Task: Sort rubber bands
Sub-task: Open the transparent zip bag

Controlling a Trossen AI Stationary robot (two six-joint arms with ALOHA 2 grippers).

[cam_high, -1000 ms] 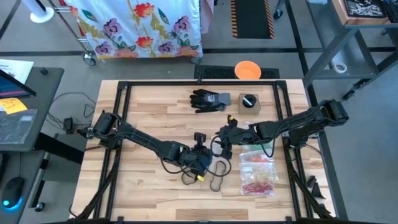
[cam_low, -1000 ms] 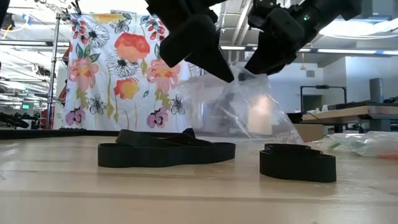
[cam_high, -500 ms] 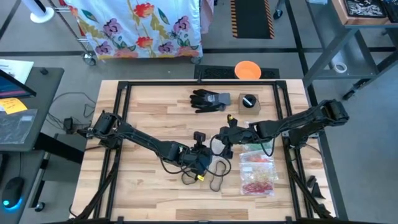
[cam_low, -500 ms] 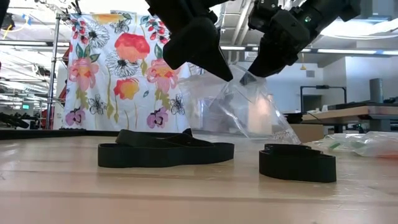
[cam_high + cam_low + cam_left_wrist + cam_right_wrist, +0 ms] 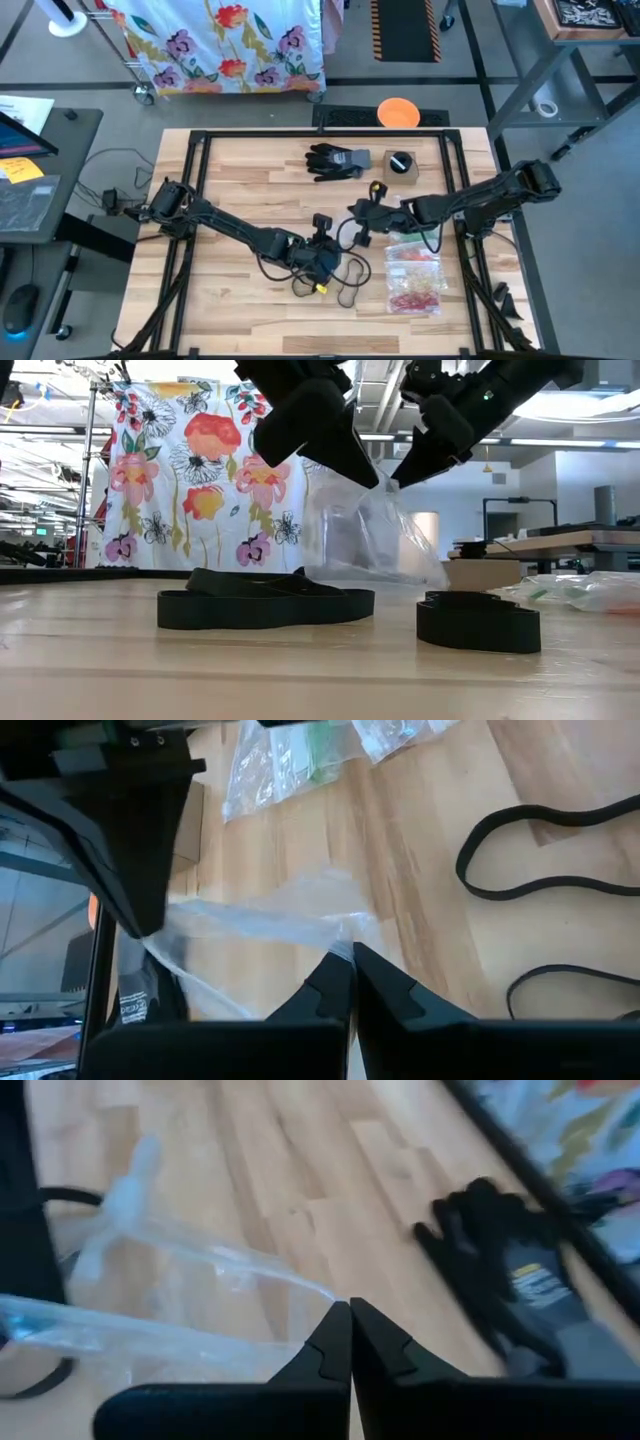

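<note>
A clear plastic bag [image 5: 360,535] hangs between my two grippers above the table's middle. My left gripper [image 5: 330,245] and my right gripper [image 5: 363,217] are both shut on its top. Large black rubber bands lie flat on the wood: one loop [image 5: 265,605] under the left gripper and another [image 5: 478,622] to its right; they also show in the left wrist view [image 5: 545,840]. Small red, orange and green rubber bands sit inside clear bags [image 5: 415,278] on the table's right side. My left gripper pinches the clear bag's upper edge [image 5: 338,932] between its two fingers, slanting down from the table's left. The bag hangs below the fingers. My right gripper pinches the bag's upper edge [image 5: 318,1292] at the opposite side of its top, slanting down from the table's right. The film runs stretched between the two holds; whether the bag's lower end touches the table, I cannot tell.
A black glove [image 5: 335,160] and a small cardboard box [image 5: 400,165] lie near the far edge. The filled bags [image 5: 290,760] take up the right side. An orange disc [image 5: 397,112] sits beyond the far edge. The near half holds the black loops and filled bags.
My right gripper has turned a little and shut on the bag's top edge. The bag, earlier bulging wide toward the right, now hangs narrower and steeper between the two grippers. My left gripper has kept its hold.
</note>
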